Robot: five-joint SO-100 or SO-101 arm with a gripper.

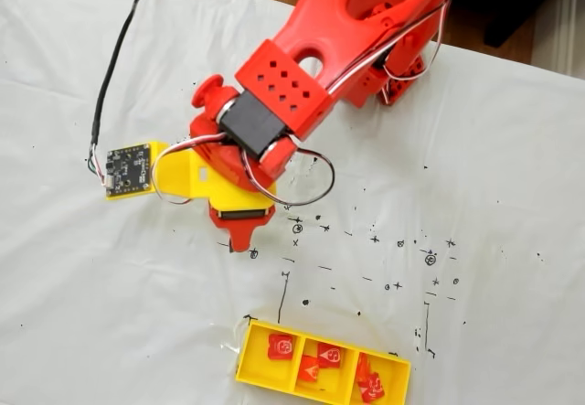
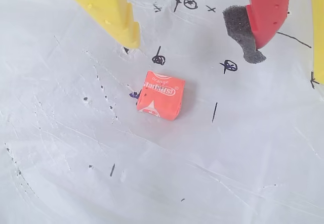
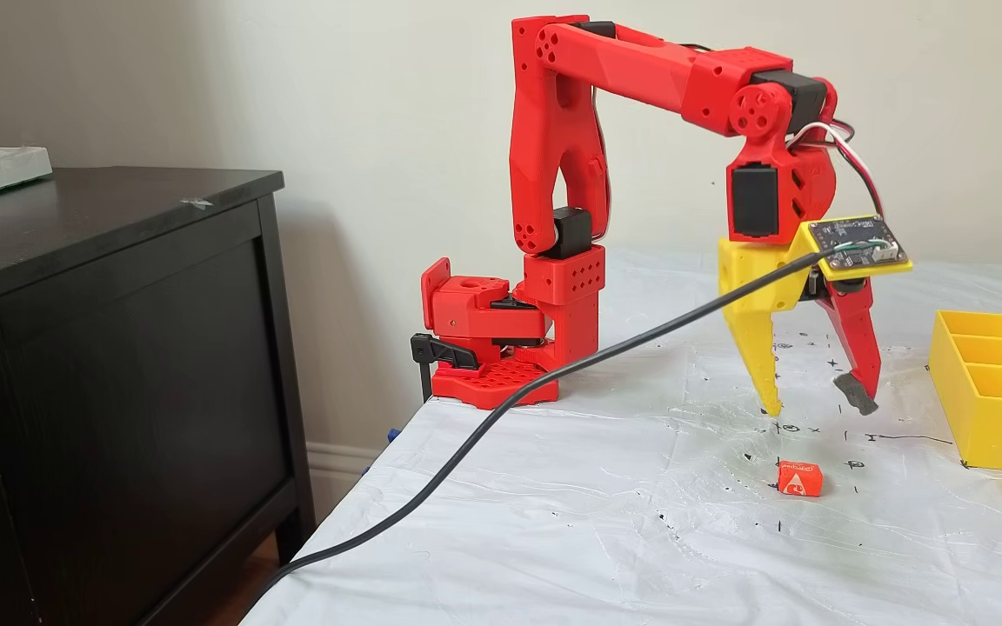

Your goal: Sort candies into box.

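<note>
The gripper (image 3: 814,407) is hanging above the white sheet (image 3: 640,522) with its fingers spread wide and nothing between them: the yellow finger (image 2: 109,11) and the red finger (image 2: 266,11) with its dark foam pad (image 2: 238,29) are framing the top of the wrist view. One orange Starburst candy (image 2: 161,95) is lying flat on the sheet, lower in that view than both fingertips, so it is sitting outside the gap rather than centred in it. That offset looks like the main risk: if the arm is dropping straight down, the fingers are likely to land beyond the candy and close on bare sheet, or one tip may clip the wrapper and flick it away. The candy is also turned slightly askew to the fingers, so a squeeze on its corners may spin it out. The sheet is wrinkled and glossy, and a tip pressing into it may drag a fold and shift the piece. The yellow three-compartment box (image 1: 260,368) is standing well apart from the candy, already holding several red candies (image 1: 280,345) in its compartments; a weak hold may let the piece drop during that carry.
</note>
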